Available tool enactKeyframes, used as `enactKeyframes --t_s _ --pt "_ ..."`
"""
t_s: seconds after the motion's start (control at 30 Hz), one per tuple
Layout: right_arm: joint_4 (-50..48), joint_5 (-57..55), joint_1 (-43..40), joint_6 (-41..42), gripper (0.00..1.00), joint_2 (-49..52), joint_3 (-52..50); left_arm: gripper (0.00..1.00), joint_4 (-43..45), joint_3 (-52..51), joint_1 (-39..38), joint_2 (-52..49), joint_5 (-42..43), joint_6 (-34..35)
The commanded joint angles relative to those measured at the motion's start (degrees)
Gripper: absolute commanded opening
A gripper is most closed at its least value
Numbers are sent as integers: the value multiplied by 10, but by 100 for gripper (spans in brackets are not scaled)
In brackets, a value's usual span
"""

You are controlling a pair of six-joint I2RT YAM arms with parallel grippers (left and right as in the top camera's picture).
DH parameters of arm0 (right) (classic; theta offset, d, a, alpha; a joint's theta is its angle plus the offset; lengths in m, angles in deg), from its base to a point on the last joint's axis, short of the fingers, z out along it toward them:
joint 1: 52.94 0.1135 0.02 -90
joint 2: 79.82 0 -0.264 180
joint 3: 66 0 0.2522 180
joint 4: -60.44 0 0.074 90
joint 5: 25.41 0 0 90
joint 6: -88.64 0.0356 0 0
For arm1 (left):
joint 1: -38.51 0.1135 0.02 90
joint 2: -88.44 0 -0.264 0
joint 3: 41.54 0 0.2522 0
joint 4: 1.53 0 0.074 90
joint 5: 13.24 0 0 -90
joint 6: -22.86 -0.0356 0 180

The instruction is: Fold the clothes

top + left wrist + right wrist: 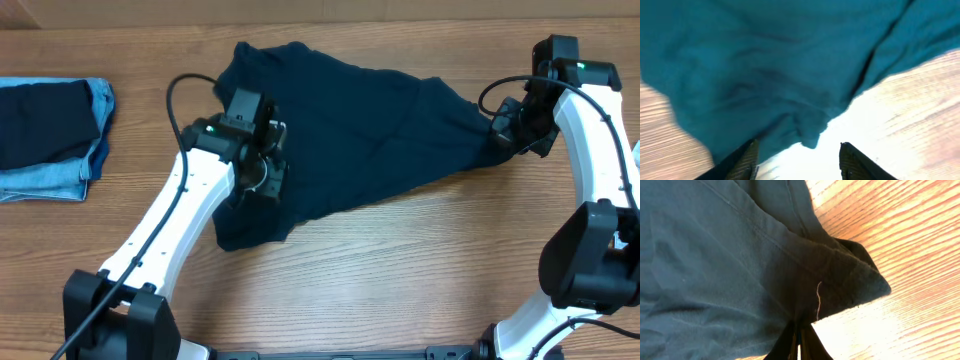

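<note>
Navy shirt (370, 130) sprawls on the table (420, 270); right claw (799, 330) clamps its edge, probably to stretch it flat; left claw (800, 155) hovers, fingers apart.

Finds shirt (370, 130) spread on the surface (400, 270), running from rear centre-left across to the right side. Notes folded pile (50, 140) at the far left edge of the surface, well apart from the shirt, with one piece lying on top of another. Places left pincer (264, 178) over the shirt's left portion, just behind its front-left corner. Places right pincer (500, 135) at the shirt's rightmost tip, touching the cloth there.
</note>
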Motion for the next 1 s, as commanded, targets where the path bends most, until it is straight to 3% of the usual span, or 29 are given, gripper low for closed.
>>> enactKeyframes --t_s 0.0,0.2,0.37,0.5,0.63,0.8,0.97 --pt "-3 -10 -4 -2 4 -15 12 58 31 -66 -23 -1 72 -10" --pt "-7 -10 -4 -2 4 -15 12 59 101 -127 -49 -6 61 -64" --pt "-8 -10 -4 -2 4 -15 12 59 113 -135 -72 -36 -28 -65" --pt "-10 -10 -4 -2 4 -15 12 57 132 -135 -80 -78 -51 -65" --pt "-10 -10 -4 -2 4 -15 12 43 133 -135 -83 -116 -63 -63" --pt "-9 -10 -4 -2 4 -15 12 8 131 -134 -83 -124 -70 -40" --pt "-15 -10 -4 -2 4 -15 12 4 102 -115 -83 -106 -103 -8"
